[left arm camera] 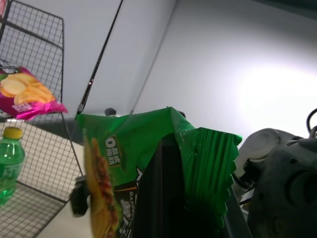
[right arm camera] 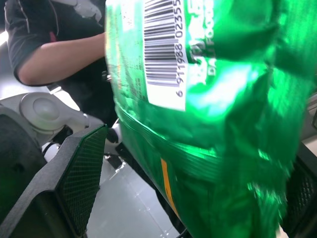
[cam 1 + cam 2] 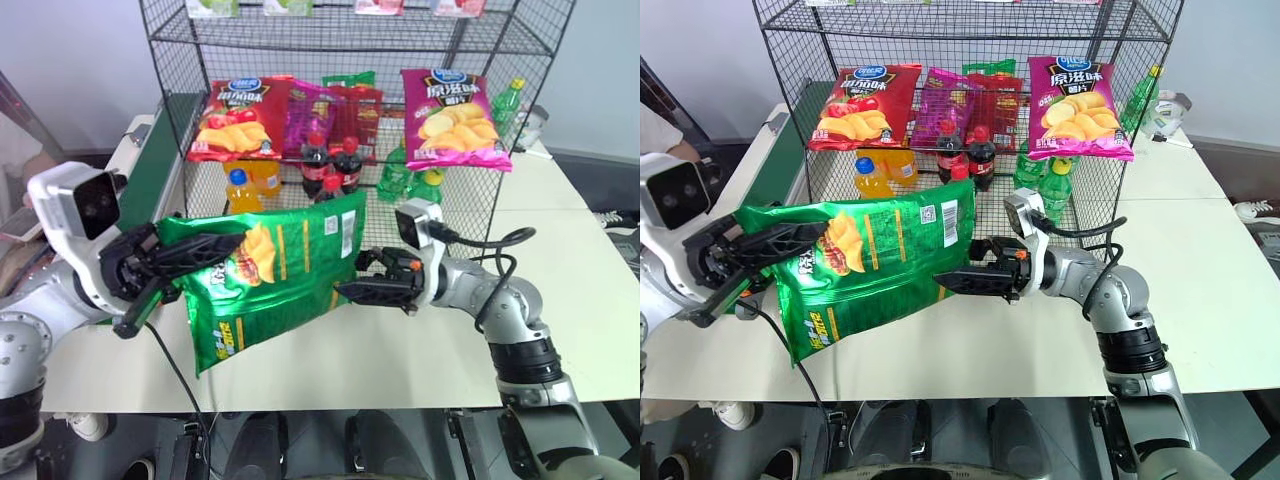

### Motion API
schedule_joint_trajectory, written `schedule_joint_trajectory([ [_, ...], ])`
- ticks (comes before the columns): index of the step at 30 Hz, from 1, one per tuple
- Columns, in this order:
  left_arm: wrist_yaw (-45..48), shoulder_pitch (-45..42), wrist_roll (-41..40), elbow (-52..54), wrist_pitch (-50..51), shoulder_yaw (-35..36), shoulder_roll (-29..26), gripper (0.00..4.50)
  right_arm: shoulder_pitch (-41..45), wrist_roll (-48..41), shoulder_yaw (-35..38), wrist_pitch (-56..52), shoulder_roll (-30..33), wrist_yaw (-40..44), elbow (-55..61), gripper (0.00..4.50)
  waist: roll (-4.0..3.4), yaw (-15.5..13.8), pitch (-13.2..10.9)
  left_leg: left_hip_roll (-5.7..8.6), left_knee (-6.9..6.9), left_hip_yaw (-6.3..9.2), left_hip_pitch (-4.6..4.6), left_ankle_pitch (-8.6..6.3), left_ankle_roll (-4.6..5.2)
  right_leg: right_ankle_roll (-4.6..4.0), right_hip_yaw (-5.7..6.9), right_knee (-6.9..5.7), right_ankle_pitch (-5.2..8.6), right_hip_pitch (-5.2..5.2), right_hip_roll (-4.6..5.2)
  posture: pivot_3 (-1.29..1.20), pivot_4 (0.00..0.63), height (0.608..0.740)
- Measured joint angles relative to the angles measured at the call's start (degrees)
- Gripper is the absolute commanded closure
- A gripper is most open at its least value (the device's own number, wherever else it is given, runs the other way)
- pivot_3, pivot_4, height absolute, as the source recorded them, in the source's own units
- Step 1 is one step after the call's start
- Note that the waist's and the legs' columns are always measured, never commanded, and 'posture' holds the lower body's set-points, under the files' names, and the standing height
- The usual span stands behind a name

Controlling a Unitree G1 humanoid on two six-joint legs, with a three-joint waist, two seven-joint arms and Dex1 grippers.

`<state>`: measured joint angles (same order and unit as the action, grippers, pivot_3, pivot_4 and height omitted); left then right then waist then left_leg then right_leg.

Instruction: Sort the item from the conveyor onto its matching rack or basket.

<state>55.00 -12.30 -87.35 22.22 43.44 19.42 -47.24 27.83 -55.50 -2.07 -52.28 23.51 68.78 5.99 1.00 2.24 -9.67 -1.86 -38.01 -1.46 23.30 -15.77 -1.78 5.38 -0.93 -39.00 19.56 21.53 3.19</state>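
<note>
A red crisp bag (image 3: 238, 118) and a magenta crisp bag (image 3: 452, 117) hang high — cola bottles (image 3: 333, 165), an orange drink (image 3: 241, 190) and green bottles (image 3: 412, 181) stand below, on the wire rack's bottom shelf. A person's arm (image 2: 59, 62) shows in the right wrist view.

One green crisp bag (image 3: 275, 275), one red bag (image 3: 238, 118), two magenta bags (image 3: 455, 117), three cola bottles (image 3: 333, 163), one orange bottle (image 3: 242, 190).
</note>
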Motion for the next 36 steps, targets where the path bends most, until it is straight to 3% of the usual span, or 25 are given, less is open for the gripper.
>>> schedule_joint_trajectory([
  [10,1.36,-0.09,11.44,-1.89,-2.20,-0.63,4.61,4.49,0.03,-0.72,-3.24,-3.41,2.50,2.90,2.21,0.00,0.01,-0.01,0.00,0.00,0.00,0.01,0.00,0.00,0.00,0.00,0.00,0.01,0.00,0.00,-0.01,0.00,0.150,0.739],
  [13,1.49,0.27,12.66,-1.97,-2.34,-0.71,5.78,4.50,0.08,0.15,-4.12,-4.17,2.57,2.59,2.21,0.85,0.01,0.00,0.00,-0.01,0.00,0.01,0.01,0.00,0.00,0.00,0.00,0.01,0.00,0.01,0.01,0.00,0.150,0.739],
  [20,2.31,0.69,13.69,-1.49,-2.25,-0.68,6.59,4.50,0.31,1.57,-4.87,-3.63,2.50,2.40,2.19,4.36,0.01,0.01,0.00,-0.01,0.00,0.01,0.01,0.00,0.00,0.00,-0.01,0.01,0.00,0.01,0.02,0.00,0.150,0.739],
  [22,2.32,1.36,13.70,-1.35,-1.49,-0.56,5.95,4.50,0.31,1.82,-4.87,-3.63,2.51,2.34,2.18,4.46,0.01,0.05,0.00,-0.01,0.00,0.02,0.01,0.00,0.00,0.00,0.00,0.01,0.00,0.01,0.02,0.00,0.150,0.739],
  [25,2.21,2.44,15.24,-1.44,-1.18,-0.29,4.16,3.67,0.31,2.43,-4.87,-3.43,2.53,1.96,2.18,4.50,0.00,0.08,0.00,-0.01,0.01,0.02,0.01,0.00,0.00,0.00,0.00,0.01,0.00,0.01,0.02,0.00,0.150,0.739],
  [32,2.19,5.84,21.01,-4.22,-4.09,2.53,3.62,0.13,-0.73,9.56,-3.14,6.10,3.26,-3.24,5.77,4.50,0.00,-0.01,-0.01,0.00,0.02,0.02,0.04,0.00,0.00,0.00,0.00,0.02,0.00,0.06,0.05,0.00,0.150,0.739],
  [36,0.90,7.30,27.30,-6.99,-10.56,5.66,6.39,0.03,-3.32,23.40,-3.83,22.36,7.66,-5.73,11.91,4.50,0.00,-0.25,-0.01,0.03,0.03,0.00,0.07,0.00,0.00,0.00,0.00,0.08,0.01,0.08,0.08,0.00,0.150,0.739],
])
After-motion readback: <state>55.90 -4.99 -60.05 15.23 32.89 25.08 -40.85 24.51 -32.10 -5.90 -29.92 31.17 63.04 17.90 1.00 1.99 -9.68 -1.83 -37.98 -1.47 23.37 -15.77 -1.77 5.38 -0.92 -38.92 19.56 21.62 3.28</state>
